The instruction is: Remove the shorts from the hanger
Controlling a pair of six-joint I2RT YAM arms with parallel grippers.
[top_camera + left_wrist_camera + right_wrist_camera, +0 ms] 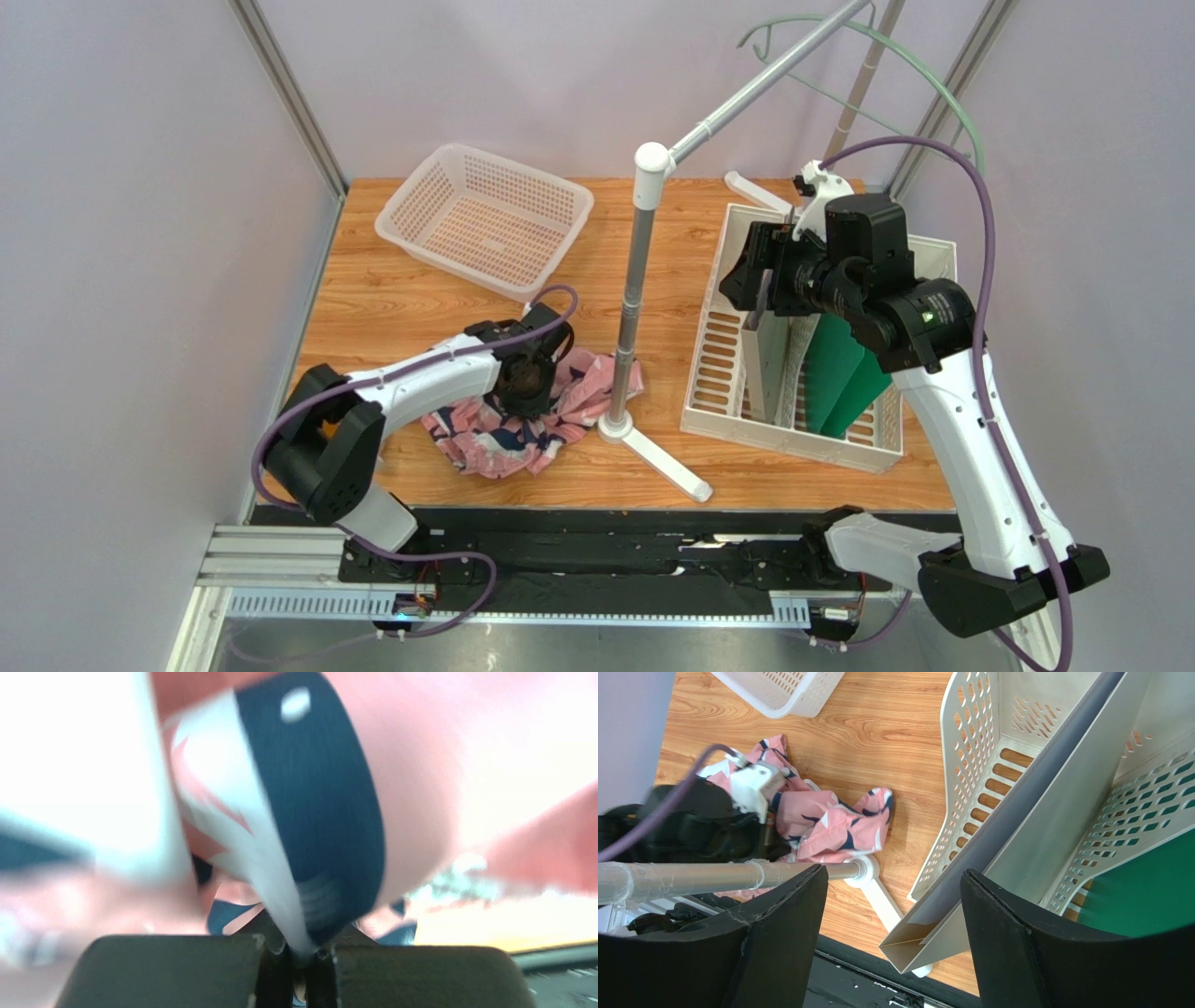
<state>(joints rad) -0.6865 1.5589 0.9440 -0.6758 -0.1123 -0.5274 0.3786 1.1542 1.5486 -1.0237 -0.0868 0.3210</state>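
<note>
The pink shorts (494, 431) with navy-and-white shapes lie crumpled on the wooden table by the rack's foot. My left gripper (526, 384) is down on them. In the left wrist view it (302, 955) is shut on a fold of the shorts (316, 812). The mint-green hanger (912, 59) hangs bare on the slanted rack pole (765, 84) at the top right, apart from the shorts. My right gripper (751, 280) is raised over the white rack, open and empty (892, 938). The shorts also show in the right wrist view (836, 822).
A white mesh basket (484, 217) stands at the back left. A white slotted organiser (716, 350) with green folders (842, 371) stands on the right. The rack's upright pole (631, 308) and its foot (659, 462) stand beside the shorts.
</note>
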